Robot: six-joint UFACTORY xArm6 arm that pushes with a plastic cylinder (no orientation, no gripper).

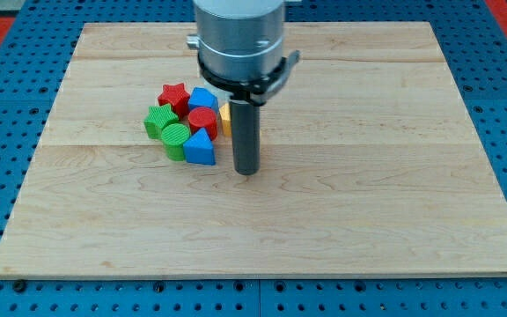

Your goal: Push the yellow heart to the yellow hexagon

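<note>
Only one yellow block [224,118] shows, a sliver at the right edge of a cluster of blocks, mostly hidden behind my rod; I cannot tell whether it is the heart or the hexagon. No second yellow block is in view. My tip [247,171] rests on the board just right of the cluster, below the yellow block and close beside the blue triangle [200,149].
The cluster also holds a red star [173,95], a blue block [203,98], a red round block [202,121], a green star [158,121] and a green round block [175,138]. The wooden board [368,176] lies on a blue perforated surface.
</note>
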